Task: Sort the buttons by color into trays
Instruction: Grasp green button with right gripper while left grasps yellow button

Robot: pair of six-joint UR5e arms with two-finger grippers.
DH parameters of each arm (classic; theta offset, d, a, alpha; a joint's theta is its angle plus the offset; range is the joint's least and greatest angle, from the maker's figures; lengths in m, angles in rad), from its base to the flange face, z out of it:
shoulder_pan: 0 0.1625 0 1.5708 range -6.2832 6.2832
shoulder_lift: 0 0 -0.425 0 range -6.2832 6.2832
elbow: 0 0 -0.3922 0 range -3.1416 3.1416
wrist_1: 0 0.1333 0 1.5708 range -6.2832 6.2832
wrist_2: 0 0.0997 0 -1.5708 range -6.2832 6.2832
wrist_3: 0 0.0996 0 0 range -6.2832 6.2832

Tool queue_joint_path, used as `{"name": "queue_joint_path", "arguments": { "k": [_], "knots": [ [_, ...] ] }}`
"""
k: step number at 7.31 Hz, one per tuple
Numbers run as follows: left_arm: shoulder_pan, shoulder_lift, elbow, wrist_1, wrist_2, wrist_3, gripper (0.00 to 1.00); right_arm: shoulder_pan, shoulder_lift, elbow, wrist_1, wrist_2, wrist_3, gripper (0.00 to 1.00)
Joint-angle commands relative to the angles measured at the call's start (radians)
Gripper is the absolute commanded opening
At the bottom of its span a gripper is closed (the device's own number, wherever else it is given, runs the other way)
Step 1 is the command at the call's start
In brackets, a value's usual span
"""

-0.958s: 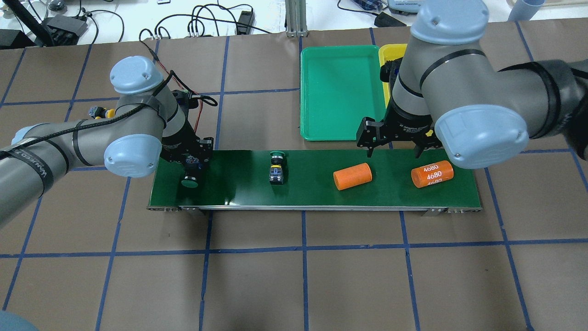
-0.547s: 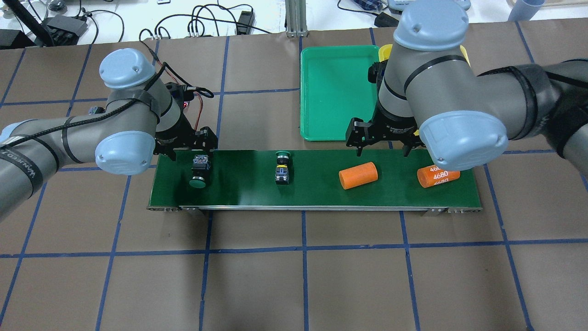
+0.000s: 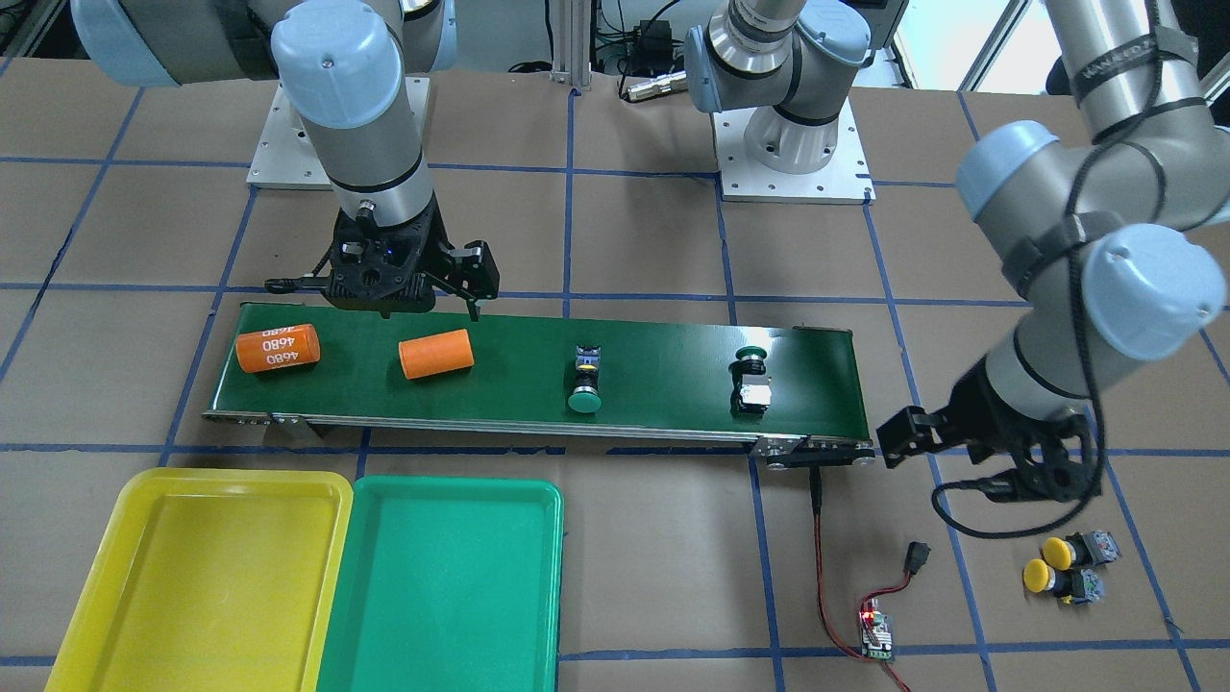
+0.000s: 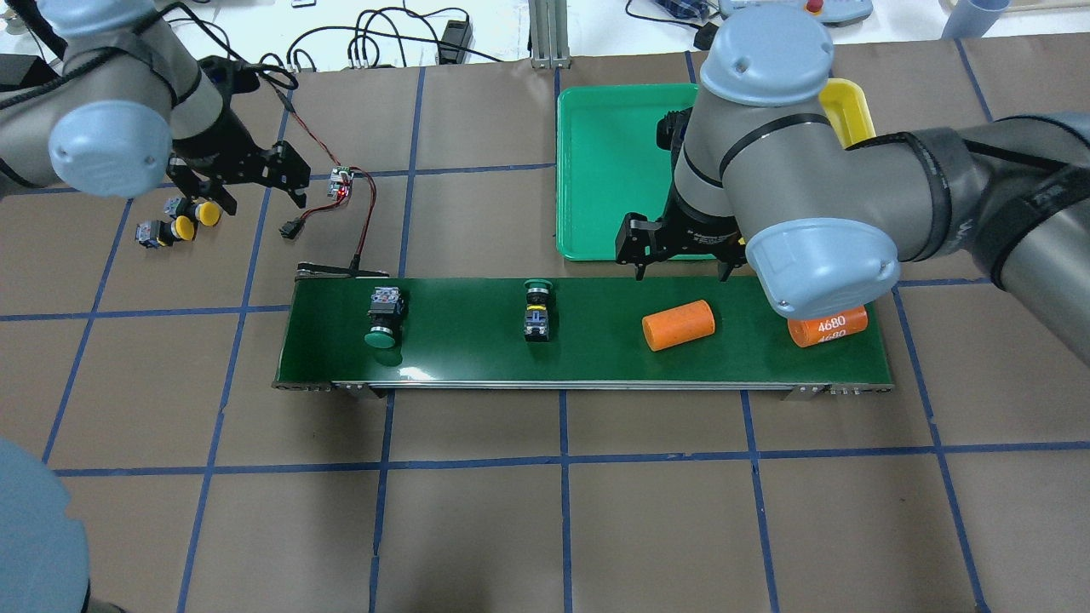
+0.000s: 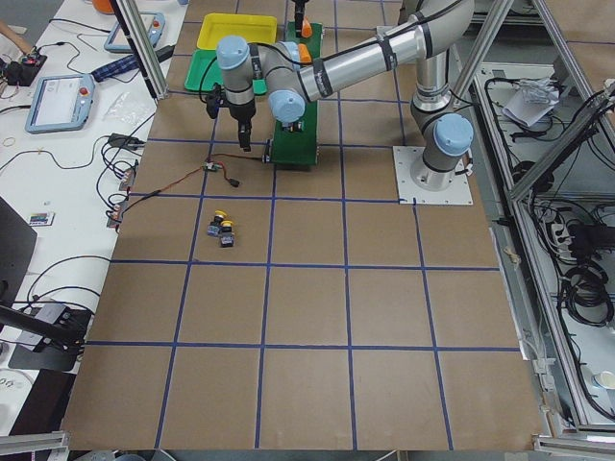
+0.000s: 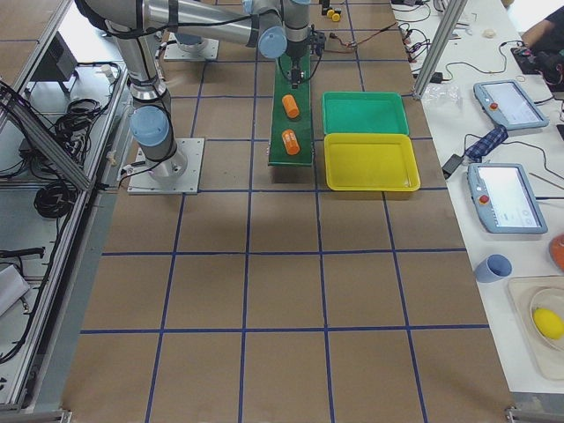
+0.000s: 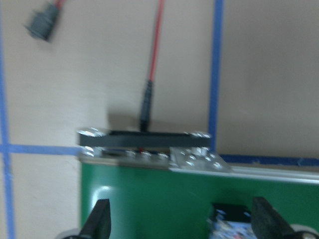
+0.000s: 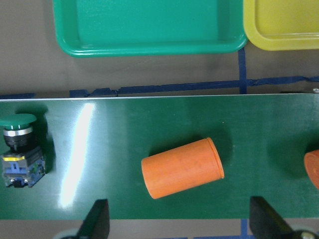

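Observation:
Two green buttons lie on their sides on the dark-green belt: one near its left end (image 4: 382, 317) (image 3: 751, 379), one mid-belt (image 4: 536, 310) (image 3: 583, 383) (image 8: 20, 157). Two yellow buttons (image 4: 183, 220) (image 3: 1055, 564) sit together on the table left of the belt. My left gripper (image 4: 255, 191) (image 3: 947, 471) hangs open and empty just beside them, between them and the belt's end. My right gripper (image 4: 681, 260) (image 3: 384, 298) is open and empty over the belt's far edge, near an orange cylinder (image 4: 678, 324) (image 8: 182, 168). Beyond the belt lie the green tray (image 4: 613, 170) (image 3: 442, 577) and the yellow tray (image 4: 847, 111) (image 3: 207, 567), both empty.
A second orange cylinder marked 4680 (image 4: 826, 326) (image 3: 277, 349) lies at the belt's right end. A small circuit board (image 4: 341, 183) (image 3: 876, 630) with red wires and a loose plug lies behind the belt's left end.
My left gripper let go of a green button on the belt and swung away left to the yellow buttons. Everything on the belt drifted right. My right gripper shifted left.

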Motion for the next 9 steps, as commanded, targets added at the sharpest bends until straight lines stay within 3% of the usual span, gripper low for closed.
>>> {"name": "queue_joint_path", "arguments": {
  "k": [1, 6, 9],
  "knots": [
    [0.131, -0.182, 0.226, -0.074, -0.011, 0.377, 1.00, 0.059, 0.048, -0.006, -0.043, 0.003, 0.137, 1.00],
    [0.188, -0.333, 0.254, 0.028, -0.005, 1.157, 1.00, 0.138, 0.140, -0.009, -0.142, 0.004, 0.265, 1.00],
    [0.216, -0.358, 0.244, 0.046, -0.010, 1.277, 1.00, 0.168, 0.193, -0.009, -0.153, 0.001, 0.301, 1.00]
  ]
}}
